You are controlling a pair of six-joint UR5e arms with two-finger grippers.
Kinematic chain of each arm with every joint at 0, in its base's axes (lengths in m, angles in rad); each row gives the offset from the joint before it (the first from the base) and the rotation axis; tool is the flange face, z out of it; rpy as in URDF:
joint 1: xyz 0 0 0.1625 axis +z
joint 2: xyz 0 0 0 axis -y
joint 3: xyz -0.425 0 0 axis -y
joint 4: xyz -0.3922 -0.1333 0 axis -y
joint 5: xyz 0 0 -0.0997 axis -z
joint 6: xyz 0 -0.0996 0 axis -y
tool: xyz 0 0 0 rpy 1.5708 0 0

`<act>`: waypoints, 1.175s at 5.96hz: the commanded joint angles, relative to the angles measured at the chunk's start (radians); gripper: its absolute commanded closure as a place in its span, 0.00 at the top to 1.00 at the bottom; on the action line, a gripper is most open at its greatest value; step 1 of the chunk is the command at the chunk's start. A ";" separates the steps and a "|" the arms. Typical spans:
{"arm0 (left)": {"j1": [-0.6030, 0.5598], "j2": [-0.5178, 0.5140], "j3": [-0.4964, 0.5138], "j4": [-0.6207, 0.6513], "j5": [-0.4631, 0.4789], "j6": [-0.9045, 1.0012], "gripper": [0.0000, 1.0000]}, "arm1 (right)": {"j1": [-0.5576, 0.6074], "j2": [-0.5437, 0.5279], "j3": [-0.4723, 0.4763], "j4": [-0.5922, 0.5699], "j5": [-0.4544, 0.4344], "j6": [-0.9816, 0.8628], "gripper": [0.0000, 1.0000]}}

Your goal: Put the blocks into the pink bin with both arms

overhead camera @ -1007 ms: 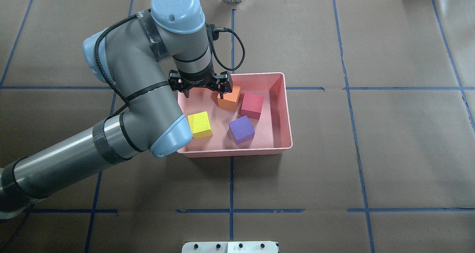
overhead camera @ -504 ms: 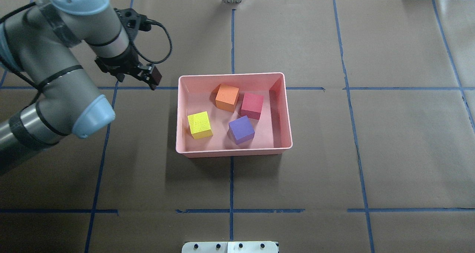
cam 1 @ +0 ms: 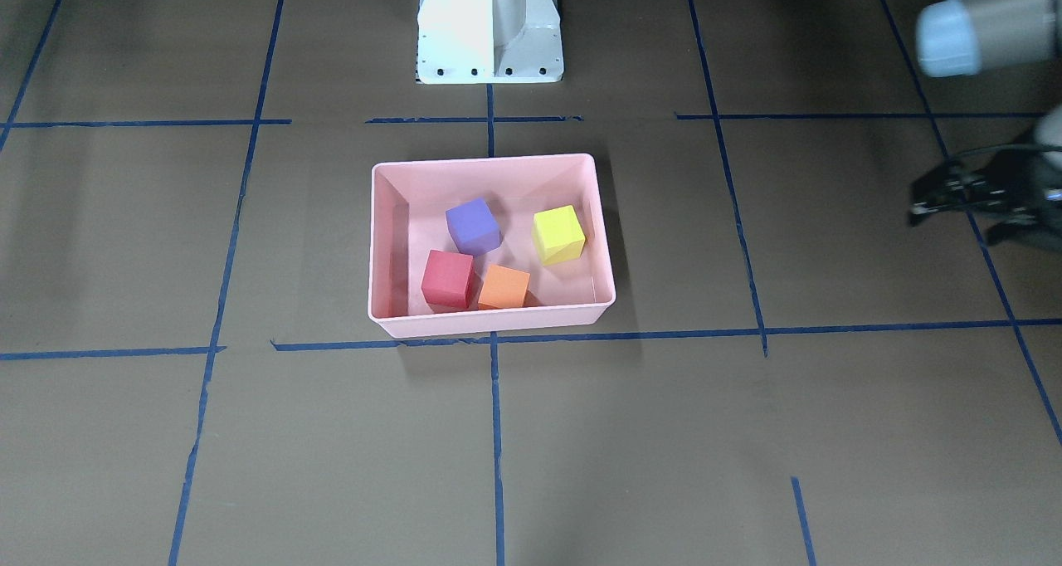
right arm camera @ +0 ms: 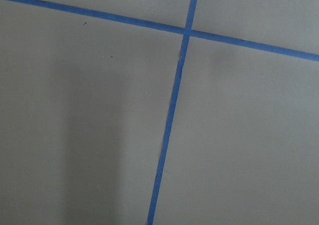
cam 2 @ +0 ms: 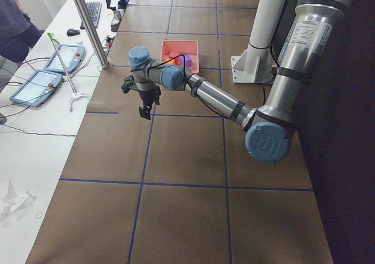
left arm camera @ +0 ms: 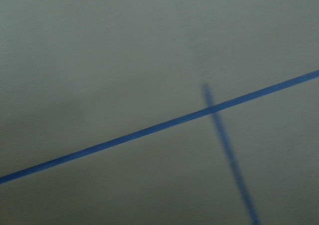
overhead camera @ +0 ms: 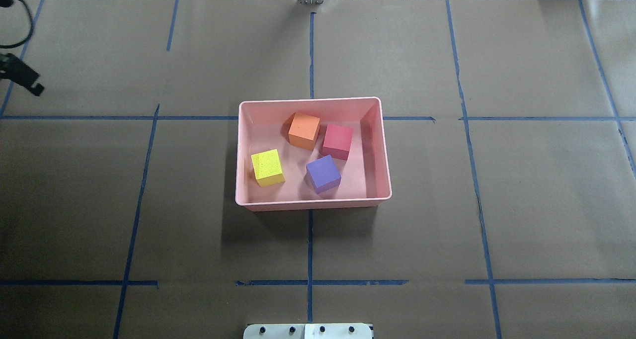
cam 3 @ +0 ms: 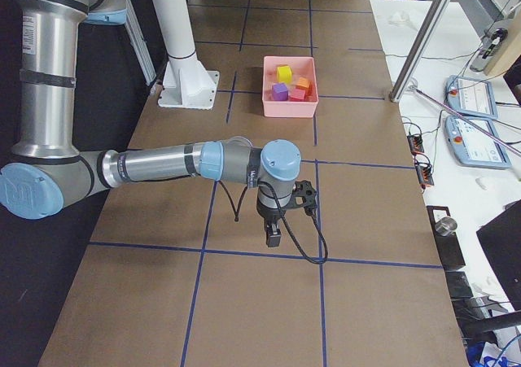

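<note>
The pink bin (overhead camera: 310, 102) sits at the table's middle and also shows in the front view (cam 1: 489, 161). In it lie the orange block (overhead camera: 304, 130), the red block (overhead camera: 338, 141), the yellow-green block (overhead camera: 268, 167) and the purple block (overhead camera: 323, 173), all apart from the grippers. My left gripper (cam 1: 952, 222) is open and empty, far off to my left of the bin, at the overhead view's left edge (overhead camera: 22, 75). My right gripper (cam 3: 273, 235) shows only in the right side view, over bare table far from the bin. I cannot tell whether it is open.
The white base pedestal (cam 1: 489, 26) stands on the near side of the bin. Blue tape lines (overhead camera: 310, 239) grid the brown table cover. A metal post (cam 2: 88, 24), tablets and a person (cam 2: 14, 18) are at the operators' side beyond the far edge.
My left arm has swung from over the bin's back left corner out to the overhead view's left edge, gripper open and empty. The four blocks have stayed put.
</note>
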 commanded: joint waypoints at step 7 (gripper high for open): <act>-0.226 0.346 -0.005 -0.043 -0.019 0.195 1.00 | -0.022 0.000 -0.016 0.073 0.003 0.067 1.00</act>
